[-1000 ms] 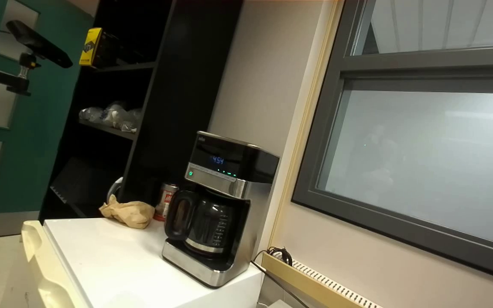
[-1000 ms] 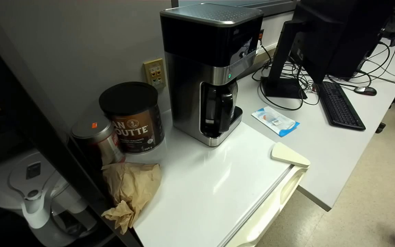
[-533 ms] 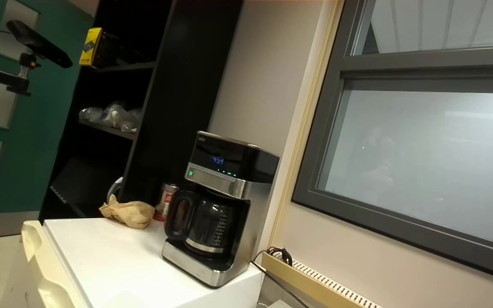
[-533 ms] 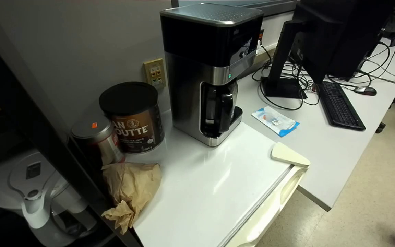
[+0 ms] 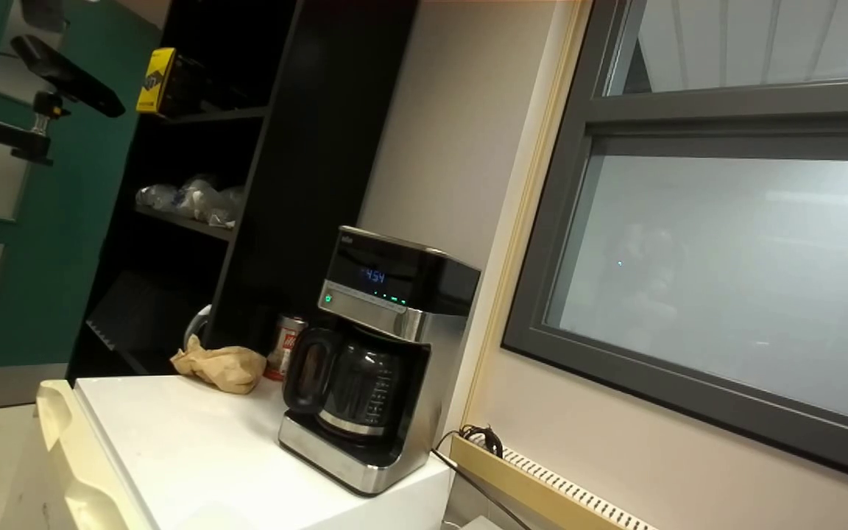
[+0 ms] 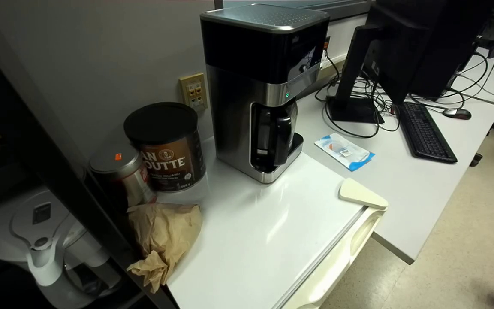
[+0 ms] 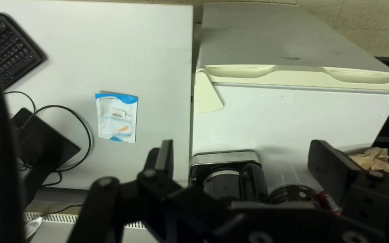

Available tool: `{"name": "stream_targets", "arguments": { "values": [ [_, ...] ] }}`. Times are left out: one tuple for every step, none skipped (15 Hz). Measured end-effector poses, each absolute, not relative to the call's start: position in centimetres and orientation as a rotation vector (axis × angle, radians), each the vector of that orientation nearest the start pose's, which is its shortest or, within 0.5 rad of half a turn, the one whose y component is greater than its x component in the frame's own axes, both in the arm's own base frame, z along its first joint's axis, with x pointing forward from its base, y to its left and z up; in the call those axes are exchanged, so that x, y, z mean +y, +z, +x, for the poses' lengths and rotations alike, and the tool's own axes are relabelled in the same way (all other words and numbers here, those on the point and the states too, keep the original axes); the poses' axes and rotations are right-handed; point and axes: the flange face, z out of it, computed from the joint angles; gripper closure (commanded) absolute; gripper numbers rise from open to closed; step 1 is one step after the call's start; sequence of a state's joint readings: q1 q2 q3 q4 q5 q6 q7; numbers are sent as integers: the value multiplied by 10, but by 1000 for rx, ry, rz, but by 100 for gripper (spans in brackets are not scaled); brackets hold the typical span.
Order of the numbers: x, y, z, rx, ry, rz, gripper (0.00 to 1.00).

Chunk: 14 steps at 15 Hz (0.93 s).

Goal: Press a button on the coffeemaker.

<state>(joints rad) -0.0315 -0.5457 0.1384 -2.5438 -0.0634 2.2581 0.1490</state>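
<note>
The coffeemaker (image 5: 442,383) is black and silver, with a dark glass carafe, a lit blue display (image 5: 374,275) and a green-lit button (image 5: 328,298). In an exterior view it (image 6: 238,124) stands upright on a white cabinet top, and the green light (image 6: 287,94) shows at its front corner. In the wrist view my gripper (image 7: 241,143) is open, its fingers wide apart with nothing between them. The coffeemaker's base (image 7: 228,157) and carafe show beyond and below the gap; its control strip is hidden there by the gripper body. No gripper shows clearly in the exterior views.
A dark coffee can (image 6: 170,163), a smaller metal can (image 6: 122,171) and a crumpled paper bag (image 6: 165,236) stand left of the coffeemaker. A desk with a monitor (image 6: 354,77), cables, a keyboard (image 6: 427,133) and a blue-white packet (image 6: 344,150) adjoins. A black shelf (image 5: 306,184) and wall flank the cabinet.
A blurred grey shape has come in at the top left edge of an exterior view; I cannot tell what it is. The coffeemaker and other objects have not moved.
</note>
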Motion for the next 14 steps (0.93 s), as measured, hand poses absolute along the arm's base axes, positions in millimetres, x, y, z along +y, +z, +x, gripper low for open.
{"name": "stream_targets", "arguments": {
  "values": [
    [43,475,411,24,-439,-3228,16],
    [42,470,421,19,-444,-3248,26],
    [40,466,431,12,-450,-3265,32],
    [39,463,441,1,-459,-3282,40],
    [37,459,451,-9,-475,-3296,47],
    [36,456,461,-20,-498,-3306,56],
    [35,452,471,-29,-518,-3314,63],
    [34,449,480,-40,-540,-3320,72],
    [33,446,491,-50,-568,-3323,79],
    [32,443,501,-59,-601,-3324,86],
    [31,440,511,-65,-633,-3323,94],
    [30,437,522,-70,-666,-3322,98],
    [30,434,532,-70,-701,-3317,100],
    [29,431,542,-66,-732,-3311,100]
  ]
}}
